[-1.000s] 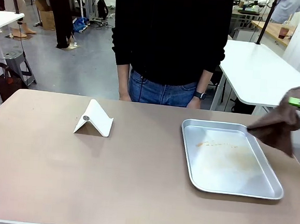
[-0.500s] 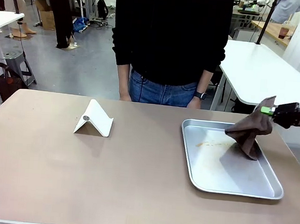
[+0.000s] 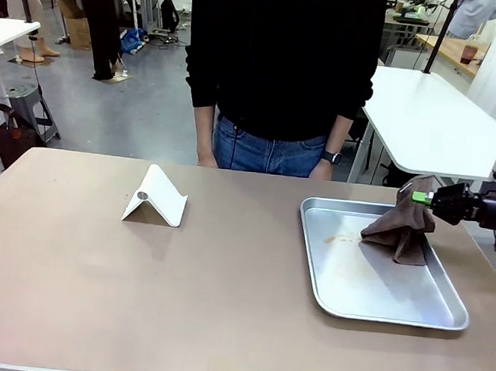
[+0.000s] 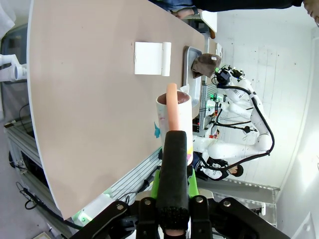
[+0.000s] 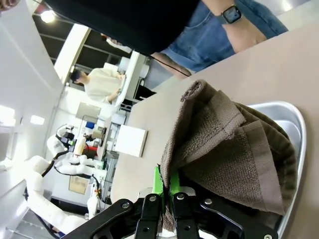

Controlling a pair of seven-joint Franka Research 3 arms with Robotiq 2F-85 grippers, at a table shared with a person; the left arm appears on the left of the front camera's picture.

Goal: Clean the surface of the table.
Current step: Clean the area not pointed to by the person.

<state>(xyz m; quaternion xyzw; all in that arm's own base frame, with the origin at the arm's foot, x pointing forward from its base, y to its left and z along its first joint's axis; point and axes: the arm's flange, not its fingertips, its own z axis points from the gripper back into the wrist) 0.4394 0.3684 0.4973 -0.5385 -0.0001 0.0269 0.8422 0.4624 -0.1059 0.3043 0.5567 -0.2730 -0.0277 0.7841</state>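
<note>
The tan-brown table (image 3: 137,280) carries a shiny metal tray (image 3: 343,287) at its right. My right gripper (image 3: 420,198) hovers over the tray's far right corner, shut on a brown cloth (image 3: 399,227) whose lower folds rest on the tray floor beside an orange smear (image 3: 340,238). In the right wrist view the cloth (image 5: 234,149) drapes over the shut gripper (image 5: 164,184), with the tray rim (image 5: 295,119) behind. In the left wrist view my left gripper (image 4: 173,137) is shut on the pink handle of a white mug (image 4: 174,114), held off the table's near edge (image 4: 75,99).
A white folded stand (image 3: 155,197) sits on the table left of centre. A person in a black top (image 3: 284,59) stands at the far edge, hands down by the sides. A white table (image 3: 434,114) stands behind on the right.
My right gripper has carried the cloth leftward and down, from beyond the tray's right rim to over the tray. The cloth's lower end now lies on the tray floor.
</note>
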